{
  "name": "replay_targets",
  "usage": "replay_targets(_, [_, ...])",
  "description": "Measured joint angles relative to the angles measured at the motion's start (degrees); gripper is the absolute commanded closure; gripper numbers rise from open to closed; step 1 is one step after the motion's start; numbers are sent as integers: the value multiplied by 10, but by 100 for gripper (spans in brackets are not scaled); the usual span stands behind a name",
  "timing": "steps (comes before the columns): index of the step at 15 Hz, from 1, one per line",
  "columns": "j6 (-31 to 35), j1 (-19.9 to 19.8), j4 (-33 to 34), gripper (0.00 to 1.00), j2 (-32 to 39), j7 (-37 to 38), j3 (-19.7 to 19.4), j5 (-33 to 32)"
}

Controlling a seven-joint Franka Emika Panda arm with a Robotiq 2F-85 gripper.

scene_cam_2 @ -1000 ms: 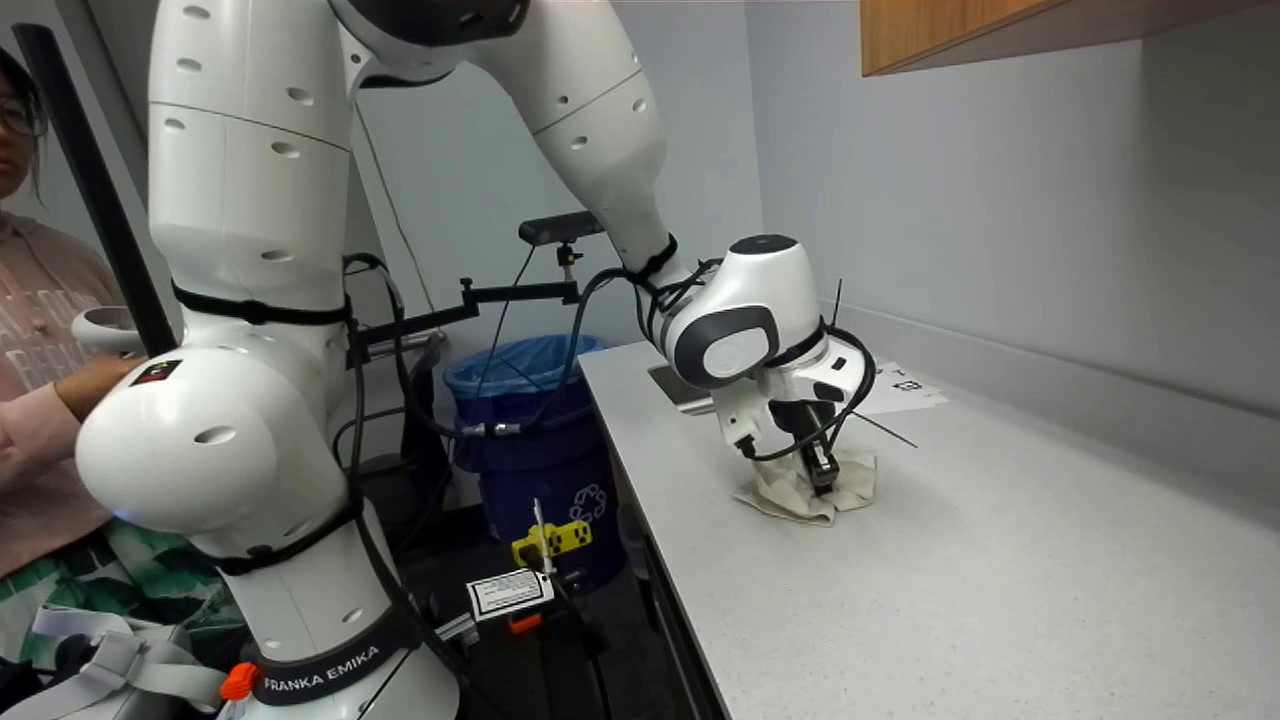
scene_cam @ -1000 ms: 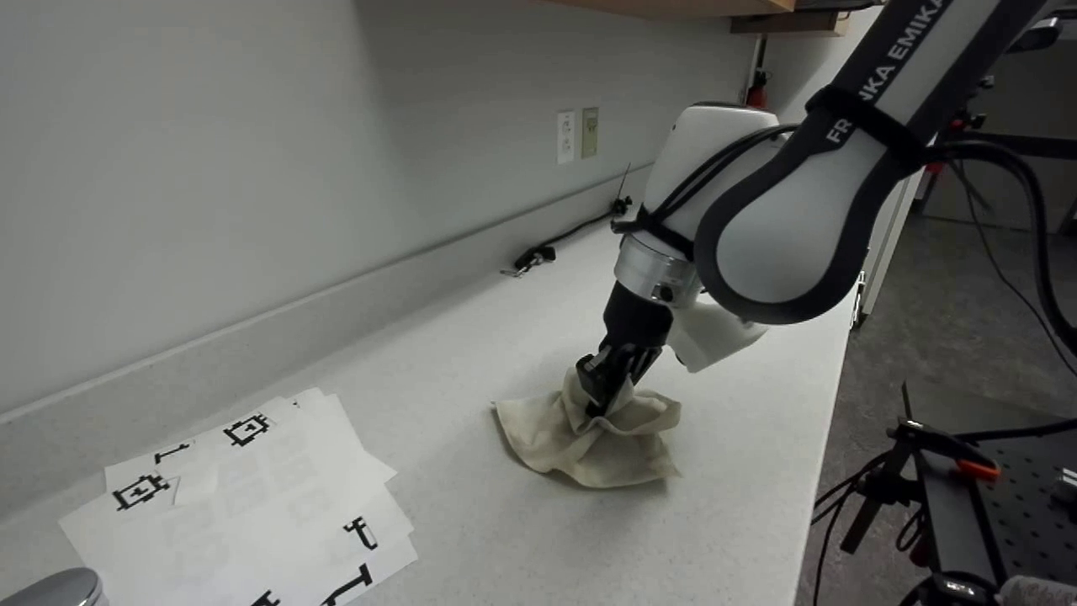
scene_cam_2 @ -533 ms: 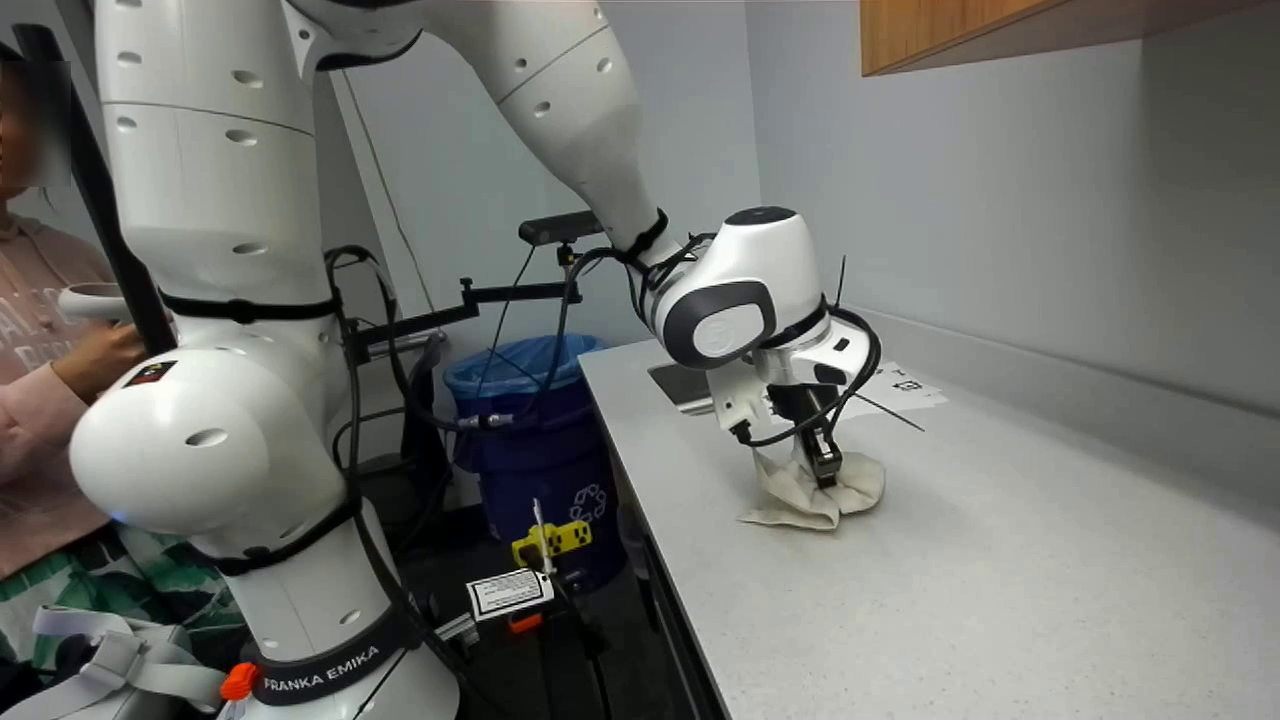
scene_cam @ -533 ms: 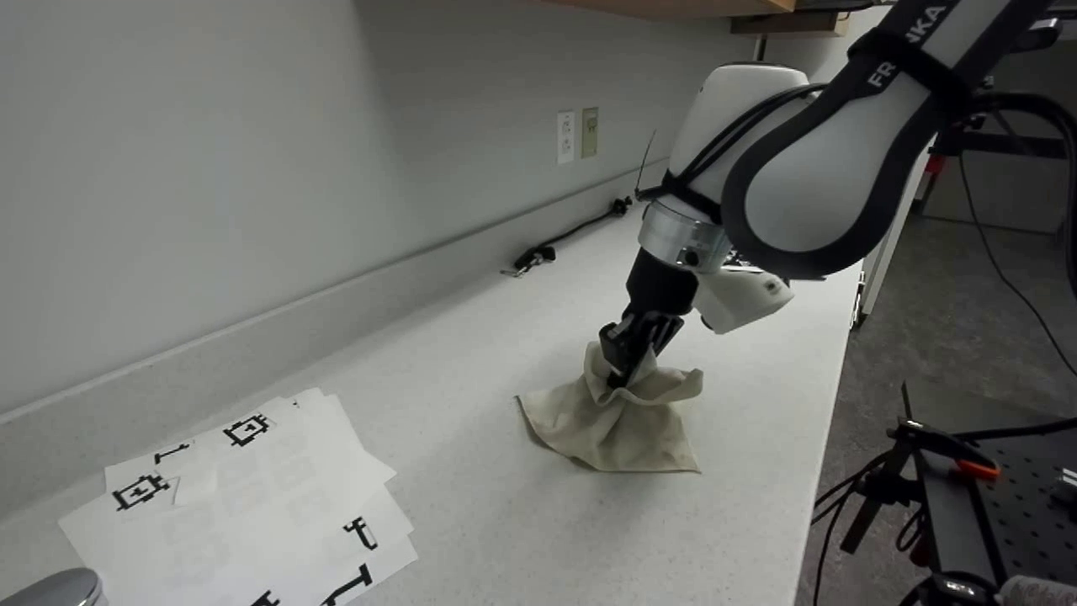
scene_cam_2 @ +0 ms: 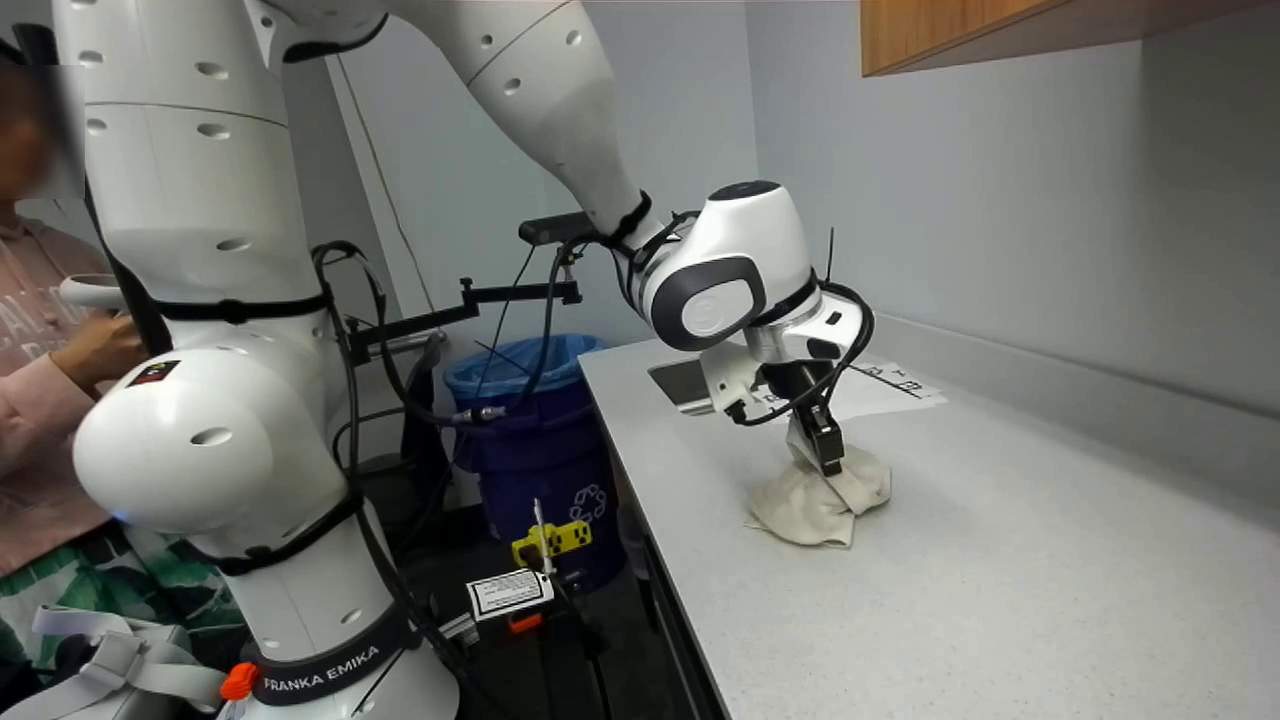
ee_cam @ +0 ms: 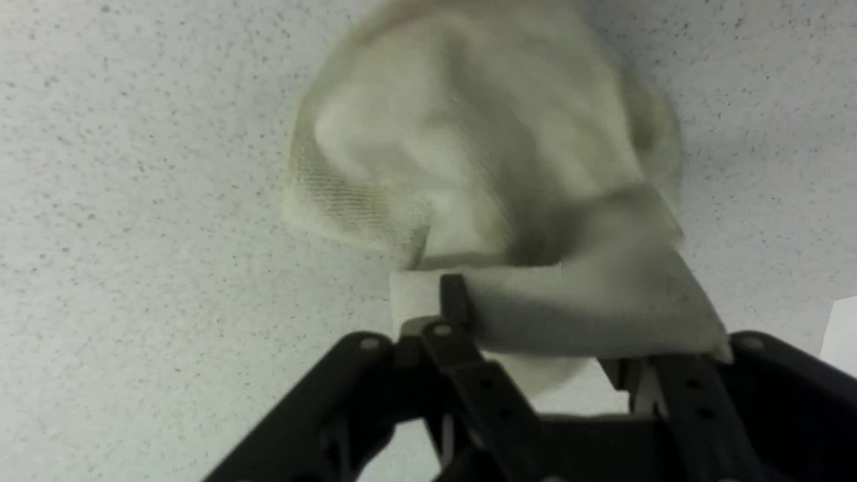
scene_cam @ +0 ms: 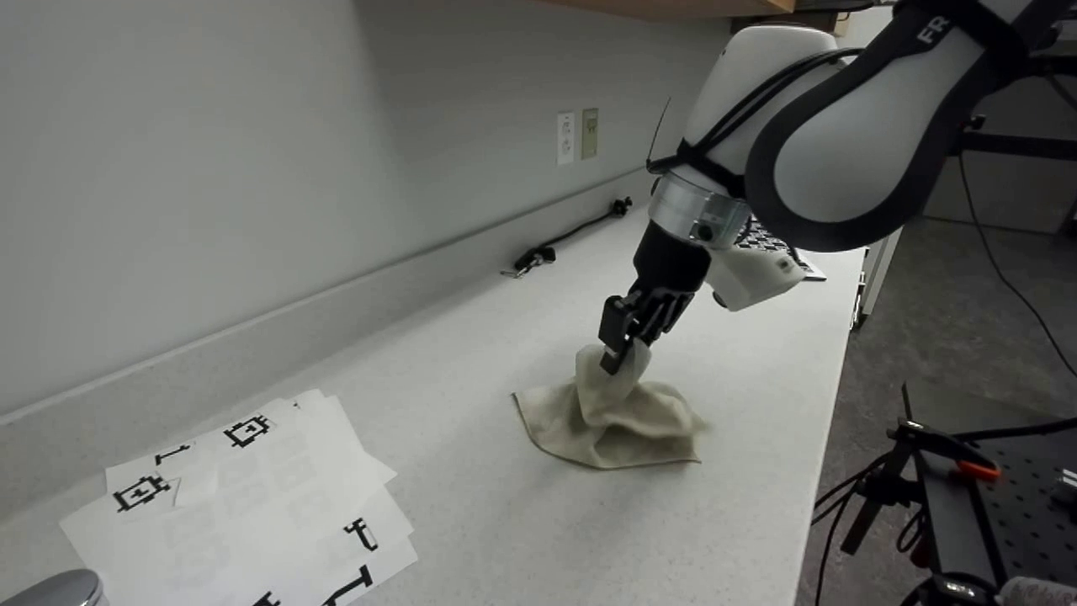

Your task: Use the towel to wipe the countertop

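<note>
Grey-white countertop (scene_cam: 496, 530), beige towel (scene_cam: 610, 421), marked papers (scene_cam: 269, 497) atop; grey wall (scene_cam: 236, 168) alongside.

In an exterior view we see overlapping white sheets (scene_cam: 269, 509) printed with black marks and, well apart from them, a black cable (scene_cam: 580, 227) lying near the foot of the pale grey wall (scene_cam: 210, 185). On that wall we find a white outlet (scene_cam: 565, 137) just beside a beige plate (scene_cam: 590, 133); farther off we catch part of a black-and-white checkered board (scene_cam: 766, 237). In an exterior view we make out a dark blue bin (scene_cam_2: 540, 460) lined with a lighter blue bag (scene_cam_2: 570, 352), a yellow outlet block (scene_cam_2: 564, 539), a wooden cabinet (scene_cam_2: 935, 35) overhead and a person (scene_cam_2: 40, 310) in pink.
</note>
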Motion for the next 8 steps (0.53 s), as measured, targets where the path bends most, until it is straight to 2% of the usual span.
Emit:
replay_targets(2, [-1,4,-4,4,-8,0,0,-4])
replay_targets(3, [-1,6,-7,1,-13,0,0,-8])
replay_targets(8, [-1,12,-30,0,-45,4,-9,-45])
